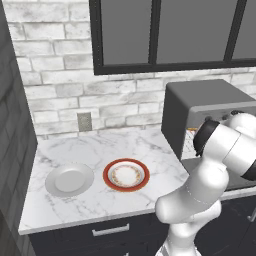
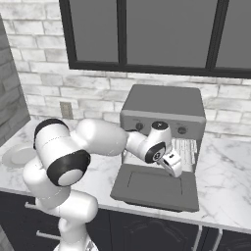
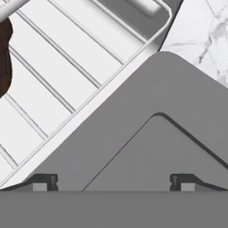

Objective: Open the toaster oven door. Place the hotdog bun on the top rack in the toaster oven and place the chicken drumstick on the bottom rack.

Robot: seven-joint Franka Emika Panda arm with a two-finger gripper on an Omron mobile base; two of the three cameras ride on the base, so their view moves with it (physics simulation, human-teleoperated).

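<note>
The toaster oven (image 2: 164,105) stands at the counter's right, and its door (image 2: 147,188) lies folded down flat. My gripper (image 2: 176,171) hovers just above the door at the cavity's mouth, open with nothing between its fingers. In the hand view the gripper (image 3: 113,183) looks down on the grey door (image 3: 147,133) and on a wire rack (image 3: 67,67) beside it. A dark brown lump (image 3: 4,58) lies on that rack at the left edge and looks like the chicken drumstick's end. A small orange-tan patch (image 1: 192,130) shows in the cavity, too little to name. The hotdog bun is hidden.
A grey plate (image 1: 70,180) and a red-rimmed plate (image 1: 126,175) sit bare on the marble counter (image 1: 100,150) left of the oven. A wall outlet (image 1: 84,121) is on the brick wall behind. Dark windows run above.
</note>
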